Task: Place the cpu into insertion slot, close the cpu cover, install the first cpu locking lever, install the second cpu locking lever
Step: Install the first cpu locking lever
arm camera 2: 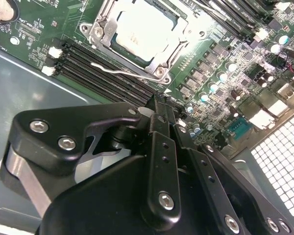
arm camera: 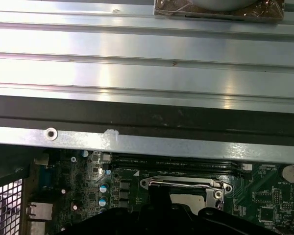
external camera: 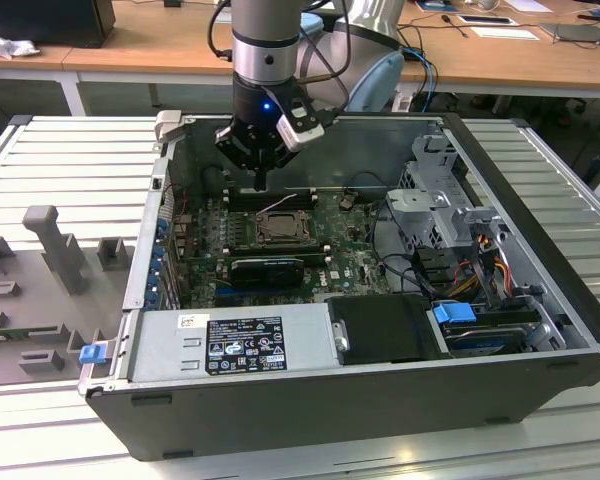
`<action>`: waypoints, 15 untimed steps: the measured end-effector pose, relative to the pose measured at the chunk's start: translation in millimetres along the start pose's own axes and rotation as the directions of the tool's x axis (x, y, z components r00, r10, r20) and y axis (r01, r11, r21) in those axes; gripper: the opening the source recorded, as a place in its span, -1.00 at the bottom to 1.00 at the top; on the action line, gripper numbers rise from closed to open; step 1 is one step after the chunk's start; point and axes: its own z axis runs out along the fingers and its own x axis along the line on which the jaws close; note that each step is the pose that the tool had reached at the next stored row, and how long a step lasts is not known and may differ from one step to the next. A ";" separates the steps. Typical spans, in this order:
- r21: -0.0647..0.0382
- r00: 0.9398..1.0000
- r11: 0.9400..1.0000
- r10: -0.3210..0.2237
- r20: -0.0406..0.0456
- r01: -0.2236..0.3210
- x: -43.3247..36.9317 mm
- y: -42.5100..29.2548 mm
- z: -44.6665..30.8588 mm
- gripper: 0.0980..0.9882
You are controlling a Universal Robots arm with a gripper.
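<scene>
**Gripper above the far edge of the socket, CPU seated under its cover**

In the exterior view the gripper [external camera: 259,182] hung inside the open computer case [external camera: 540,330], fingers drawn together to a narrow tip and holding nothing. The tip sat above the black memory slots [external camera: 270,199] at the far edge of the motherboard [external camera: 355,250], just beyond the insertion slot [external camera: 279,228]; not touching the socket.

In the second wrist view the cpu [arm camera 2: 141,30] lay flat in the insertion slot, its pale silvery face showing through the window of the cpu cover [arm camera 2: 172,45], which lay down over it. A thin metal locking lever [arm camera 2: 118,72] slanted up from the socket edge nearest the memory slots, its free end raised away from the frame; it was not latched. The gripper's closed fingers [arm camera 2: 161,147] pointed toward that same socket edge, near but apart from it.

In the first wrist view the socket frame [arm camera: 186,184] and a strip of the cpu appeared just past the dark gripper body, below the case wall [arm camera: 147,115].
</scene>
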 end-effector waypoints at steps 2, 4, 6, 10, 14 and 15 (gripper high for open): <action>0.000 1.000 1.000 0.000 0.000 0.000 -0.8 0.0 0.0 -0.98; 0.000 1.000 1.000 0.000 0.000 0.000 -1.9 -0.1 0.0 -0.98; 0.000 1.000 1.000 0.000 0.000 0.000 -2.6 -0.1 -0.1 -0.98; -0.001 1.000 1.000 0.000 0.000 0.000 -4.8 -0.2 0.2 -0.98; -0.010 1.000 1.000 0.000 0.001 0.000 -5.7 -0.9 3.0 -0.98; -0.013 1.000 1.000 0.000 0.001 0.000 -5.7 -1.1 3.6 -0.98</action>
